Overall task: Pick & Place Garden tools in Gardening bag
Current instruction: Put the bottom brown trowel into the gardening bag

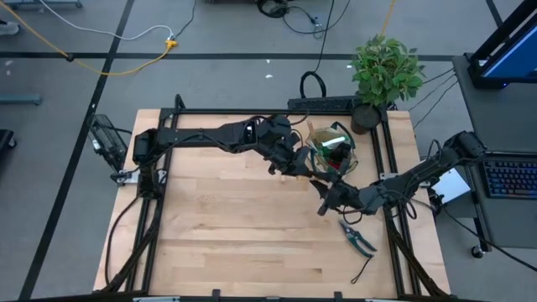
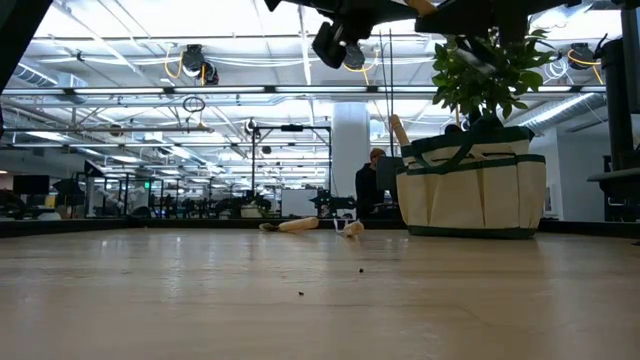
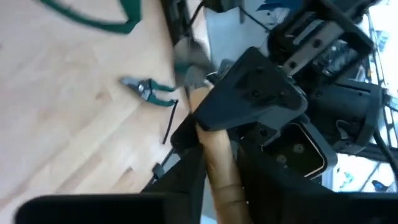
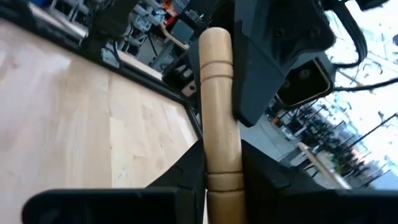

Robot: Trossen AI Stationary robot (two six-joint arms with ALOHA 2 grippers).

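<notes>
A wooden-handled tool (image 4: 217, 106) is held in the air between my two grippers, left of the beige gardening bag (image 1: 333, 149). My right gripper (image 1: 323, 205) is shut on its handle, my left gripper is opening around it, and they face each other. The tool's metal end (image 3: 186, 67) shows blurred beyond my right gripper. The bag stands upright on its base (image 2: 470, 190), with a wooden handle (image 2: 398, 130) sticking out of it. Pruning shears (image 1: 359, 240) lie flat on the table near the right front. Two more wooden-handled tools (image 2: 298, 224) lie on the table left of the bag. My left gripper is letting go of the wooden handle (image 3: 219, 171) between its two fingers, which lie along the handle. The handle runs away from it toward my right gripper, clear of the table. My right gripper pinches the same handle (image 4: 222, 165) between its two fingers, at the part away from the rounded free end (image 4: 214, 34). Its fingers also lie along the handle. The tool is clear of the table.
A potted leafy plant (image 1: 386, 71) stands at the far right corner behind the bag. Black frame rails (image 1: 252, 111) run along the table's edges. Bare wood (image 1: 226, 226) lies at the middle and near left of the table.
</notes>
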